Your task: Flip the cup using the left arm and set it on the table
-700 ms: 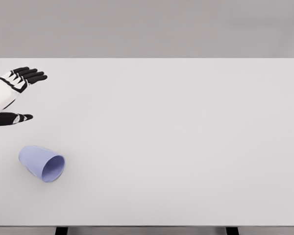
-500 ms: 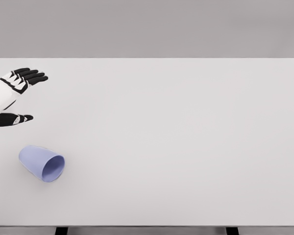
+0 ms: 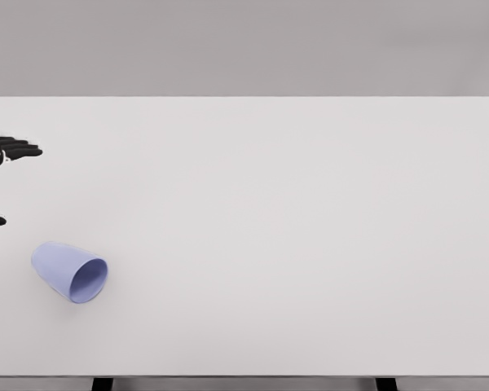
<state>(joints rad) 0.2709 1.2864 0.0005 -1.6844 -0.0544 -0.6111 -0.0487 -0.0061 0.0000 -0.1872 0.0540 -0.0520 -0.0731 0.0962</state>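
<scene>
Cup lying on its side at the lower left of the counter, not yet grasped.

The pale blue cup (image 3: 69, 272) is seen tipped over on the white counter (image 3: 293, 228), mouth toward the lower right. Only dark fingertips of the left robot hand (image 3: 2, 151) are shown at the left edge, spread, nothing held, well apart from the cup. The cup is judged light, rigid and smooth; a grip around its side wall is suggested.

Pretty flat, even light on my feed, bright all over with no glare off the white table (image 3: 293, 212). Shadows are barely there, just a faint soft smudge under the cup (image 3: 69, 271), below the left hand (image 3: 2, 151). Slightly soft render, no visible edge distortion.
</scene>
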